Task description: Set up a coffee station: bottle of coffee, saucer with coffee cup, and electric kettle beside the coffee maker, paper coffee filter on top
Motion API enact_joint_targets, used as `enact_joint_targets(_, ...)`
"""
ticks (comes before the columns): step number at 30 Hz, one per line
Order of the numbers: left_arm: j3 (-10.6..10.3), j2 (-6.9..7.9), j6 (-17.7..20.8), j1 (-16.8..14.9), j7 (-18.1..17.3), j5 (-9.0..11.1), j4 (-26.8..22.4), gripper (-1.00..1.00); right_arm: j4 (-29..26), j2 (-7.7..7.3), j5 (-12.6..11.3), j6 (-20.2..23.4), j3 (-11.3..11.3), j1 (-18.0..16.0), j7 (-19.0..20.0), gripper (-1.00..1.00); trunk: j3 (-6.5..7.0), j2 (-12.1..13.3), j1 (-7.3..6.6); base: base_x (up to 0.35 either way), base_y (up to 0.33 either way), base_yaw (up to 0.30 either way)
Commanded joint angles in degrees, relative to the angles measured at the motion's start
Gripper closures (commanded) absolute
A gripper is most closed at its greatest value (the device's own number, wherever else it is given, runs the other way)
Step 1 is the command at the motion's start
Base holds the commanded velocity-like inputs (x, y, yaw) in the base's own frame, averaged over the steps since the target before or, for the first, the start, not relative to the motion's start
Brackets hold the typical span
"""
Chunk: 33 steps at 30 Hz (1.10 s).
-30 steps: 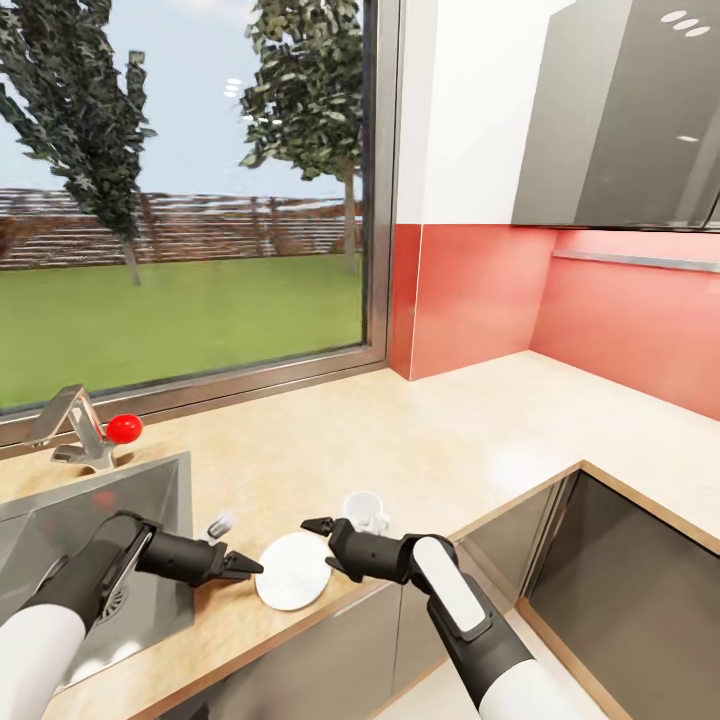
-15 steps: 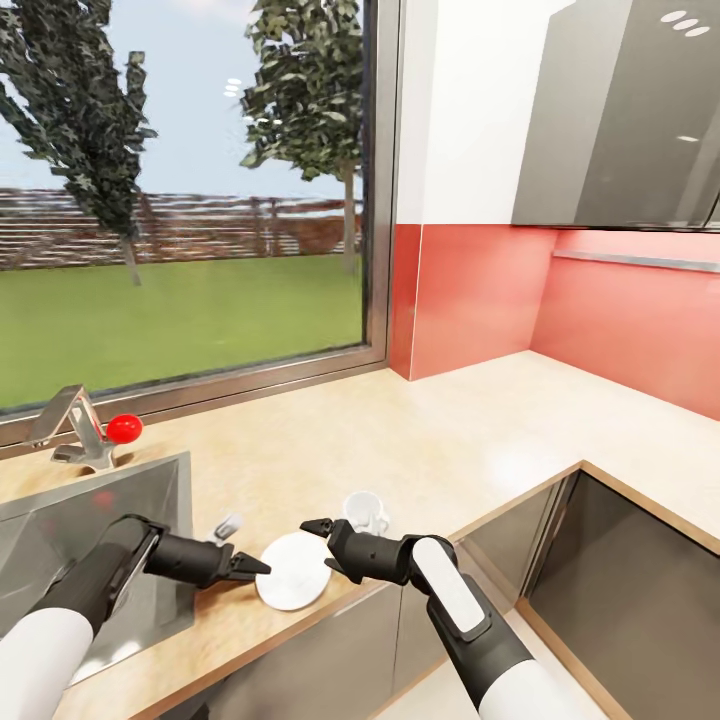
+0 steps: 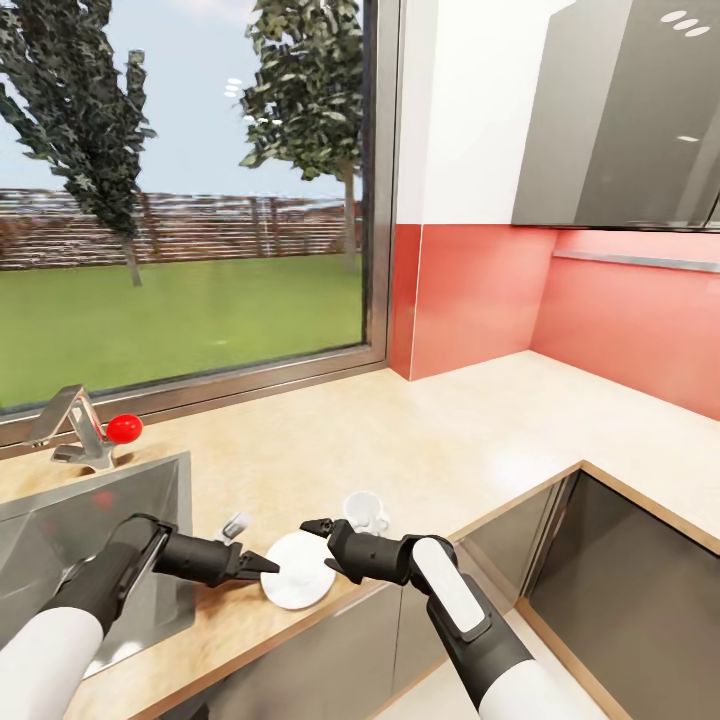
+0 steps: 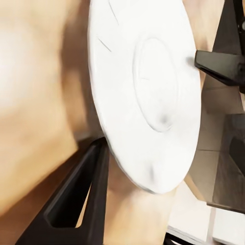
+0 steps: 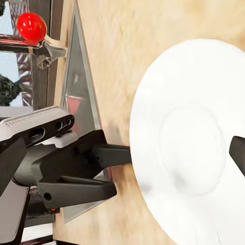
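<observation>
Near the front edge of the counter [image 3: 450,440], just right of the sink [image 3: 60,520]: saucer [image 3: 297,570], plain, round and white, with a shallow ring at its middle plain to see in both wrist views [image 4: 153,92] [image 5: 189,153]. Just behind and to its right on the same counter, apart from it and not on it: coffee cup [image 3: 364,510], small and white, upright, handle toward the right. At the saucer's left rim: left gripper [image 3: 262,566], low over the counter, jaws apart, tips at the rim; from the right wrist view [image 5: 120,171], one finger reaching the rim and the other stopping just short of it; from its own wrist view, one dark finger [image 4: 76,199] low beside the saucer's edge, contact hard to judge. At the saucer's far right side, between saucer and cup: right gripper [image 3: 318,537], jaws also apart, one tip raised above the dish, holding nothing. Just behind the left gripper: small grey-and-white object [image 3: 235,523], too small to identify. Further left, behind the steel sink: faucet [image 3: 70,425] with red knob [image 3: 124,428]. Behind all this: wide window [image 3: 180,200] onto grass and trees, then red backsplash [image 3: 480,300] at the corner where the counter turns right. Below the counter edge: grey cabinet fronts [image 3: 330,660]
</observation>
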Motion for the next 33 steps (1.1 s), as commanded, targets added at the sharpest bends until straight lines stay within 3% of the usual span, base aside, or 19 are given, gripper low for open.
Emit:
enact_joint_targets(1, -0.06, -0.09, 0.53, -0.04, -0.46, -0.58, -0.06, -1.00, -0.06, 0.00, -0.57, 0.11, 0.03, -0.04, -0.52, -1.00, -0.09, -0.06, 0.01, 0.000, 0.000, 0.000)
enact_joint_targets(33, 0.12, -3.09, 0.59, -0.12, -0.85, 0.73, -0.15, -1.00, 0.03, 0.00, -0.59, 0.13, 0.10, -0.04, -0.55, -1.00, -0.09, -0.06, 0.01, 0.000, 0.000, 0.000)
